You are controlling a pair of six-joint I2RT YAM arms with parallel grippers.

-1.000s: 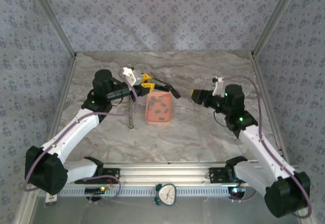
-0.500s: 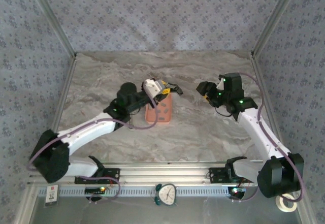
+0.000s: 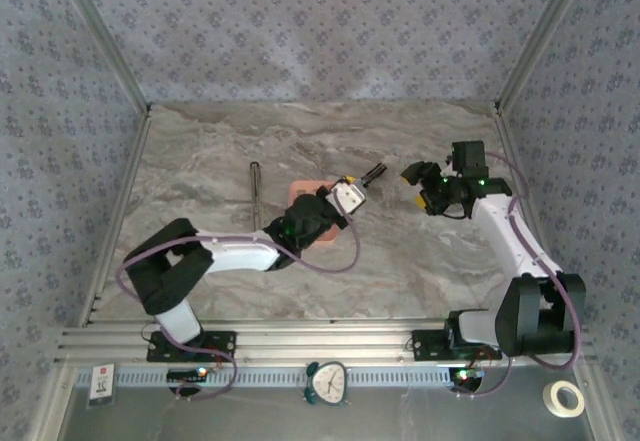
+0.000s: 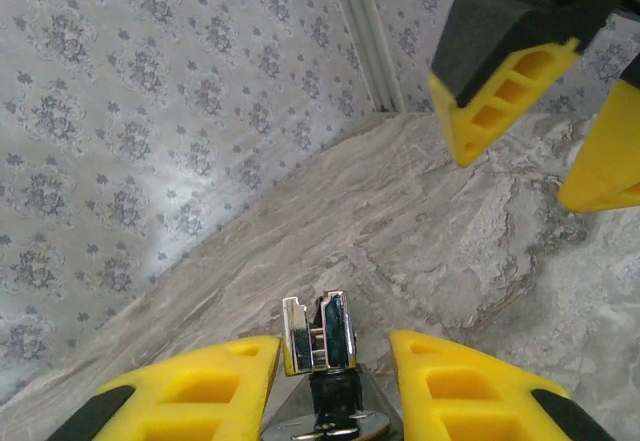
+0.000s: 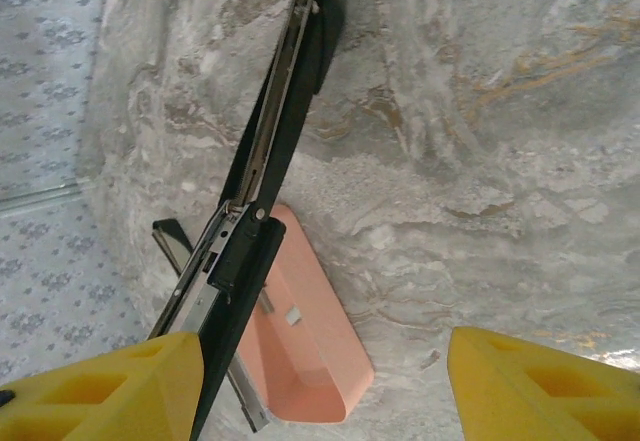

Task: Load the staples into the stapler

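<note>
My left gripper (image 3: pixel 358 186) is shut on the stapler (image 3: pixel 374 173), holding it above the table just right of the salmon-pink tray (image 3: pixel 300 187). In the left wrist view the stapler's chrome end (image 4: pixel 318 333) sticks out between my yellow fingers (image 4: pixel 200 381) and faces my right gripper (image 4: pixel 515 176). That right gripper (image 3: pixel 419 189) stands open a short way right of the stapler's tip. In the right wrist view the stapler's black arm and metal channel (image 5: pixel 250 251) cross the tray (image 5: pixel 330 381) beside my left finger (image 5: pixel 100 386). Small grey staples (image 5: pixel 295 314) lie in the tray.
A long thin dark bar (image 3: pixel 256 193) lies on the marble table left of the tray. Patterned walls with metal corner posts (image 3: pixel 525 51) close in the back and sides. A rail (image 3: pixel 300 341) runs along the near edge.
My left arm has swung right across the tray, carrying the stapler toward the right gripper. The right gripper has pulled back to the right, turned, and opened wider.
</note>
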